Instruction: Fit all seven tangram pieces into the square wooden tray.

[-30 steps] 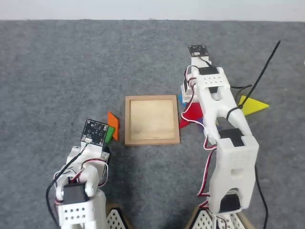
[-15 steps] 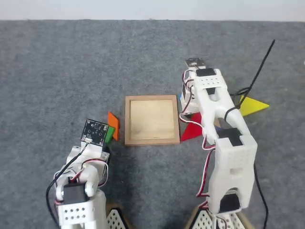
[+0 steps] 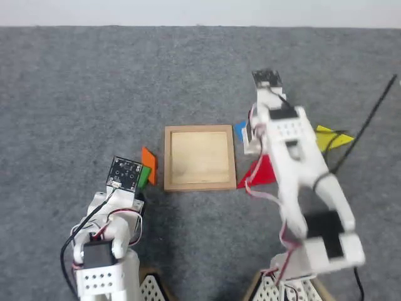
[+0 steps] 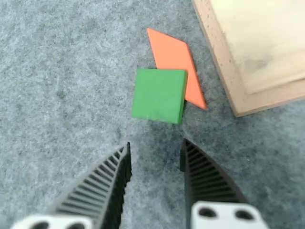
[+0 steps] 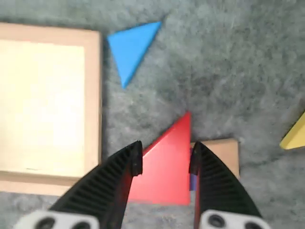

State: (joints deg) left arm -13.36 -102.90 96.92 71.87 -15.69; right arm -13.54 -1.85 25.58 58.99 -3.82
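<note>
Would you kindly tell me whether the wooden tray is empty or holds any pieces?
Empty: the tray shows only bare wood inside.

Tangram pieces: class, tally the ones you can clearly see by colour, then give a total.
Orange piece: 1
Green piece: 1
Blue piece: 1
Red piece: 1
Yellow piece: 1
Tan piece: 1
Total: 6
</note>
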